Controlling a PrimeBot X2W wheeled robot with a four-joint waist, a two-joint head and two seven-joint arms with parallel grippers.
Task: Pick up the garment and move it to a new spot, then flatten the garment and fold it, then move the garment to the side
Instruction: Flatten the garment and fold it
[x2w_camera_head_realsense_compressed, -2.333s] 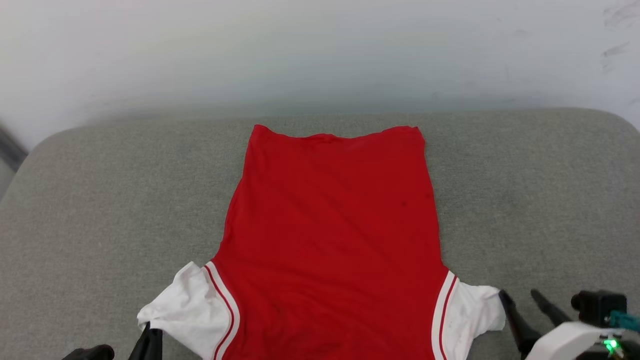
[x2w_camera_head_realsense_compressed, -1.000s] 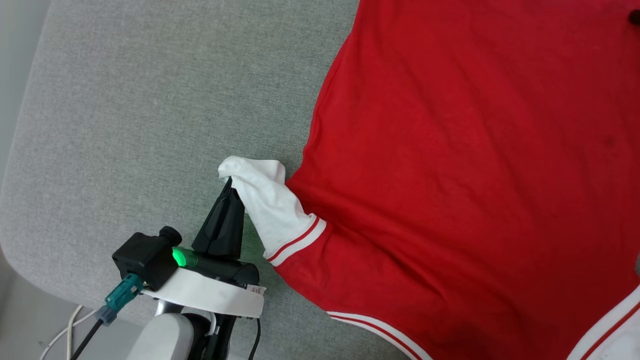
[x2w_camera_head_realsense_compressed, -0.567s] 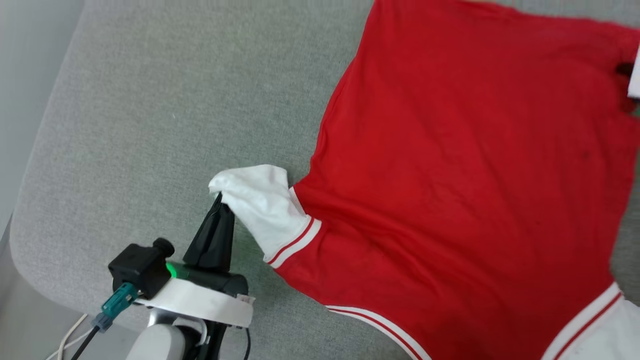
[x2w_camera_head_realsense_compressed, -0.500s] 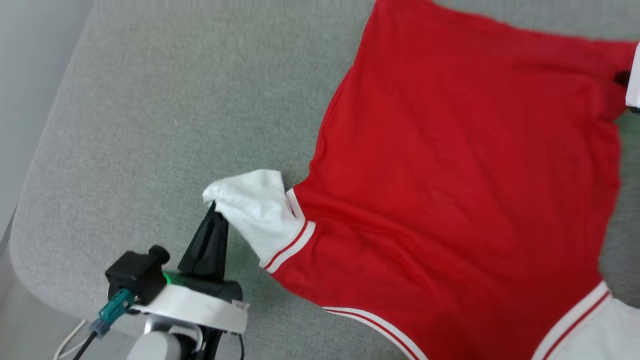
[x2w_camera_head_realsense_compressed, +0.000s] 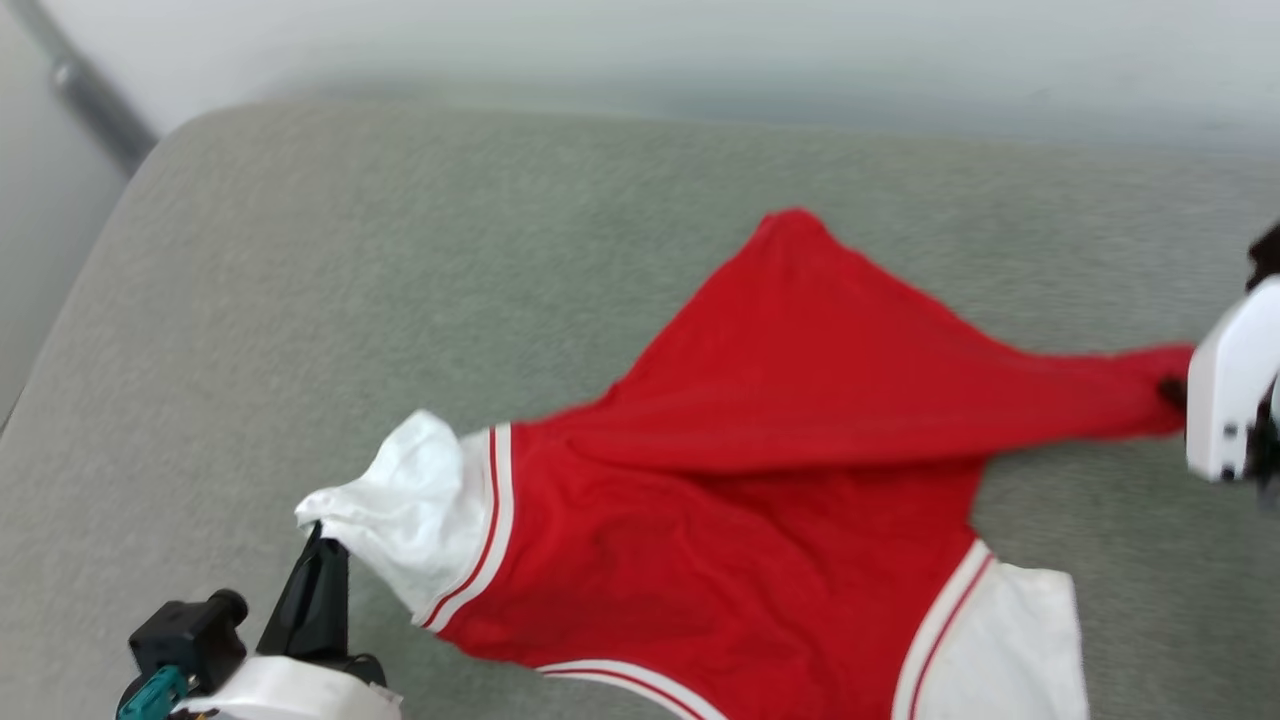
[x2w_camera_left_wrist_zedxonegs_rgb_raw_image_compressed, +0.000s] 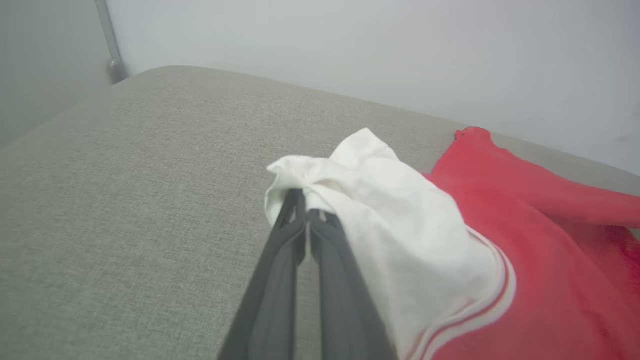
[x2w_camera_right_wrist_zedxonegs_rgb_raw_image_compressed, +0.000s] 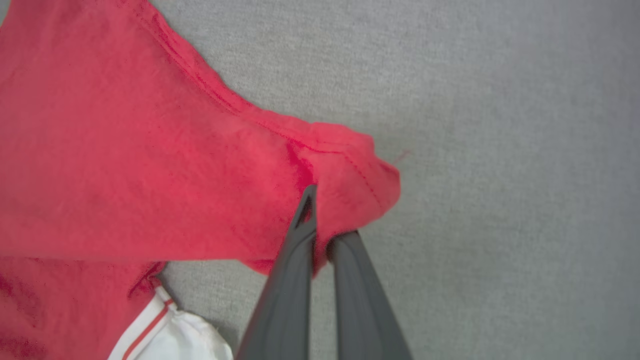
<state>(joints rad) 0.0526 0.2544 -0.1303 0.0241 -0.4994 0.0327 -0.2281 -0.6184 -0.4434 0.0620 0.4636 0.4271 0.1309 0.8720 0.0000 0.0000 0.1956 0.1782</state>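
A red basketball-style jersey with white short sleeves and red-and-white striped trim (x2w_camera_head_realsense_compressed: 720, 560) is seen on a grey fabric-covered tabletop with rounded corners (x2w_camera_head_realsense_compressed: 300, 300), to the right of the middle in the head view. Plain red cloth is turned upward.

The left tool (x2w_camera_head_realsense_compressed: 318, 535), formed of two long dark fingers, is pressed fully together on the bunched edge of the white sleeve on the robot's left (x2w_camera_head_realsense_compressed: 410, 520). This sleeve is raised into a small peak above the grey surface. In the left wrist view the white fabric is seen pinched between the fingertips (x2w_camera_left_wrist_zedxonegs_rgb_raw_image_compressed: 295, 200).

The right tool (x2w_camera_right_wrist_zedxonegs_rgb_raw_image_compressed: 320, 220) is likewise closed, and a corner of the red hem (x2w_camera_right_wrist_zedxonegs_rgb_raw_image_compressed: 360, 170) is gripped by it. One finger is seen lying over the cloth, while the tip of the other is covered by it. From that corner the red body is drawn out in a raised ridge towards the right edge of the head view, where the white wrist housing (x2w_camera_head_realsense_compressed: 1225, 400) is seen.

The far hem corner (x2w_camera_head_realsense_compressed: 795, 225) is left as a point on the tabletop. The other white sleeve (x2w_camera_head_realsense_compressed: 1010, 640) lies flat near the bottom edge. A pale wall (x2w_camera_head_realsense_compressed: 600, 50) is seen behind, with a dark pole (x2w_camera_head_realsense_compressed: 90, 95) at the upper left.
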